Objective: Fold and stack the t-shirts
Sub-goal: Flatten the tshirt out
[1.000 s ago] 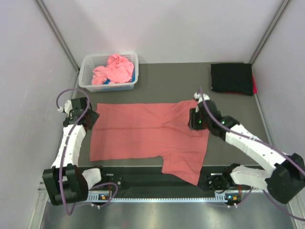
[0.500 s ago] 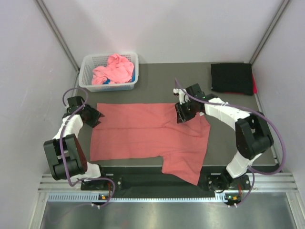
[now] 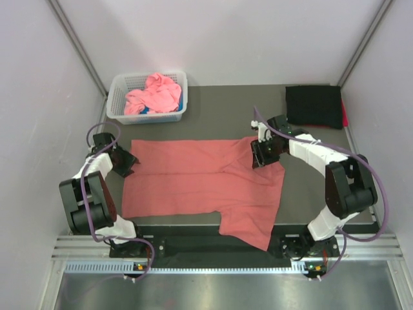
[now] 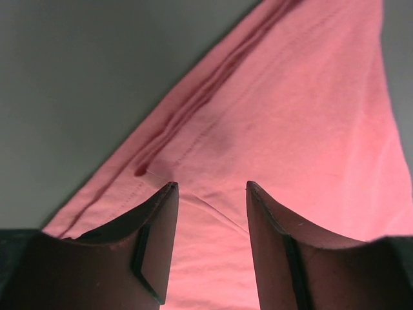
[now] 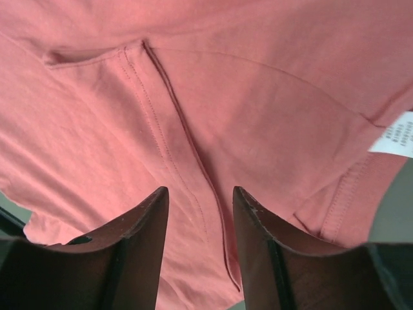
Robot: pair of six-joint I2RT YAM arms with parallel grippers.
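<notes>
We are finding the salmon-red t-shirt lying spread on the table, with folding in hand. The left fingers and right fingers are standing apart over its opposite ends, gripping nothing. Next, we judge, each needs closing on an edge.

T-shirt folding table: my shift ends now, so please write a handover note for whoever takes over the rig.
Left gripper: open, empty, over the left hem edge of the salmon-red cotton t-shirt.
Right gripper: open, empty, over that shirt's far right part, near its white label.
Things: salmon-red shirt spread flat in the middle, near sleeve sticking out; black folded shirt in the far right corner; crumpled pink shirt in the white plastic lattice basket, far left.
Done: black shirt folded and placed.
Left: fold the salmon-red shirt, stack it on the black one, then do the pink.
</notes>
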